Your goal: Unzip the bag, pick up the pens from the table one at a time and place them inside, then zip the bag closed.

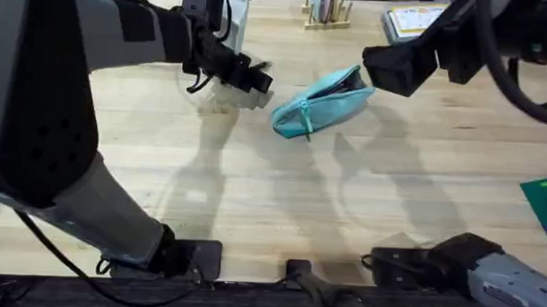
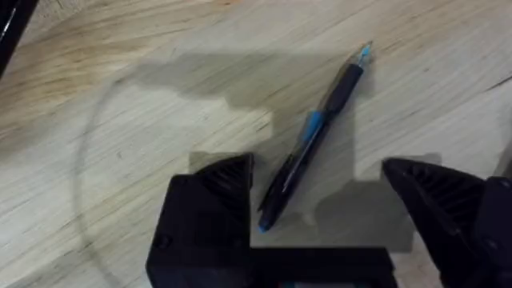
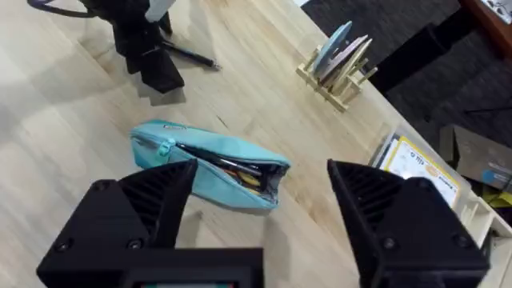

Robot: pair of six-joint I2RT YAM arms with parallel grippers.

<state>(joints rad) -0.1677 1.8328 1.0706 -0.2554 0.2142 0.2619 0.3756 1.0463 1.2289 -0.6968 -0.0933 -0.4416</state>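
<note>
On the light wood table (image 1: 281, 191), the left gripper (image 2: 320, 204) hovers spread over a slim black pen (image 2: 312, 136); at three o'clock, the right gripper (image 3: 260, 204) gapes above the unzipped teal fabric pouch (image 1: 320, 102).

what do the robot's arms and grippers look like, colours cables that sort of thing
Both arms are black and grey with bulky, rounded links. The left gripper and right gripper have chunky, wedge-shaped black fingers with ribbed faces. Thin black cables loop beside the left arm and over the right arm.
</note>
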